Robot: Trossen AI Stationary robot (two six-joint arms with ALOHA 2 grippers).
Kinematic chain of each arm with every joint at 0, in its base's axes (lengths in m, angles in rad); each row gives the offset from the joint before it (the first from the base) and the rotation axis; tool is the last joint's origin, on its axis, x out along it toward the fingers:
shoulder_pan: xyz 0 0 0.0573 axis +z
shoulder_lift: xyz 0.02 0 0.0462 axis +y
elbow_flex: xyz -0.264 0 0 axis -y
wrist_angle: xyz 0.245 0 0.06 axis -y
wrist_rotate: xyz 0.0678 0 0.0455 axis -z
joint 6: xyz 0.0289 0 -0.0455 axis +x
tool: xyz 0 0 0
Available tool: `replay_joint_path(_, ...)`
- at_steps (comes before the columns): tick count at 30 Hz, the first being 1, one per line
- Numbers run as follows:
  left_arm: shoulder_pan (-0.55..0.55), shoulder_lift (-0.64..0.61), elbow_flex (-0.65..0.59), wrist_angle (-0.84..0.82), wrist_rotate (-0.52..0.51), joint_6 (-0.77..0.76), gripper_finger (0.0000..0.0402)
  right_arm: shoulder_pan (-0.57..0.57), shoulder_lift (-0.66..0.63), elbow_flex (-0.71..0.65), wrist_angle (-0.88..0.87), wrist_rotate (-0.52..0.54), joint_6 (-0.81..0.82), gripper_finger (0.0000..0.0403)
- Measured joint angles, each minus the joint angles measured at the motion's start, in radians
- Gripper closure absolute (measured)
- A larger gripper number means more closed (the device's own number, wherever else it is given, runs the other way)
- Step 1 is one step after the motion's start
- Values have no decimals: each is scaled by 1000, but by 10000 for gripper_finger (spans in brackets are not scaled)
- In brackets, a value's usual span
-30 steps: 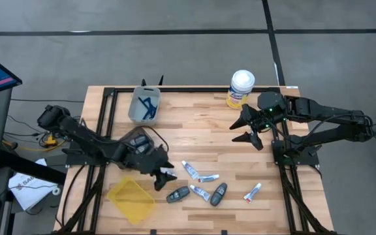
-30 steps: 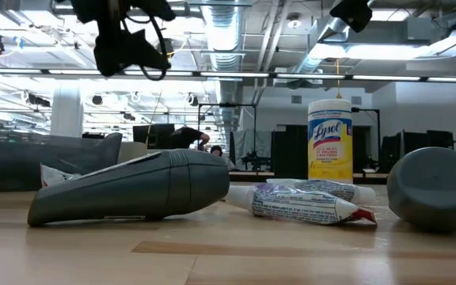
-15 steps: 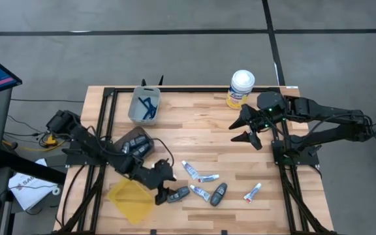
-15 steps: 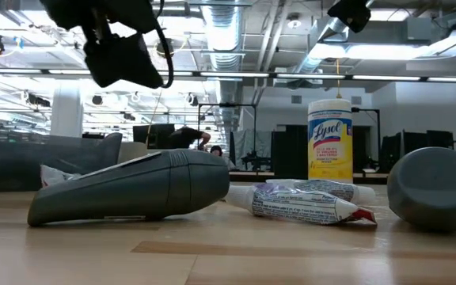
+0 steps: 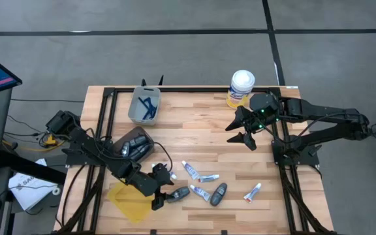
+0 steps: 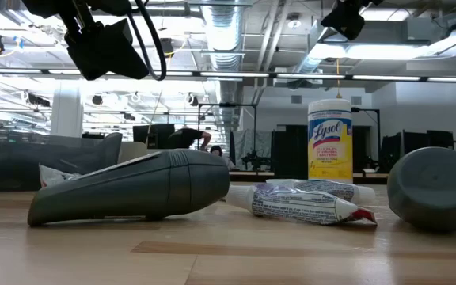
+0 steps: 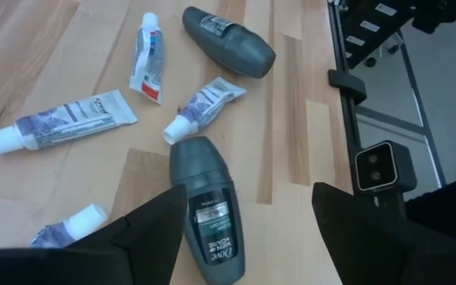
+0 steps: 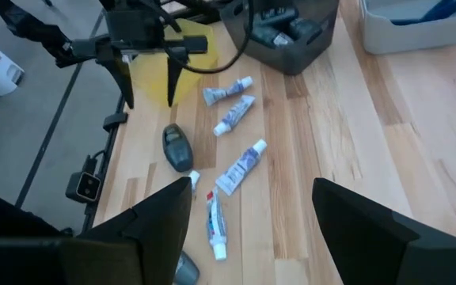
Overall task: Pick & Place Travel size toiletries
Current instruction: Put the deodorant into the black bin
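Several small white tubes (image 5: 199,175) and two dark grey oval pieces (image 5: 178,194) (image 5: 219,193) lie flat on the wood near the table's near edge. My left gripper (image 5: 164,190) is open and hovers just left of the left oval. In the left wrist view its fingers (image 7: 248,198) stand on either side of that oval (image 7: 208,210) without touching it. The low view shows this gripper (image 6: 105,47) well above the oval (image 6: 133,190). My right gripper (image 5: 243,130) is open, in the air over the far right part of the table; its wrist view (image 8: 248,190) looks down on the tubes (image 8: 240,170).
A yellow tray (image 5: 131,199) lies at the near left. A dark grey bin (image 5: 134,143) holds dark pieces. A light grey bin (image 5: 143,104) at the far left holds blue razors. The yellow canister (image 5: 241,88) stands at the far edge. Bare wood lies in the table's middle.
My left gripper has moved toward the table's near edge, from beside the dark grey bin to beside the left oval piece, staying open. My right gripper has edged slightly toward the table's left. The toiletries have not moved.
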State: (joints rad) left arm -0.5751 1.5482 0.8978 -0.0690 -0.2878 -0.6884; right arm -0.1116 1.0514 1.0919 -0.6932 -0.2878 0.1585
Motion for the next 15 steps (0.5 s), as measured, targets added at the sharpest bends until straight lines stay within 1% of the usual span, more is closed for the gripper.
replay_joint_path(8, -31, 0, 9, 6, 9, 0, 133, -1, 15, 0, 36, 0, 0, 147)
replay_joint_path(11, -41, 7, 37, 10, 5, 0, 133, -1, 9, 0, 40, 0, 0, 147)
replay_joint_path(15, -46, 46, 85, 5, -11, 8, 133, -1, -9, 0, 44, 0, 0, 147)
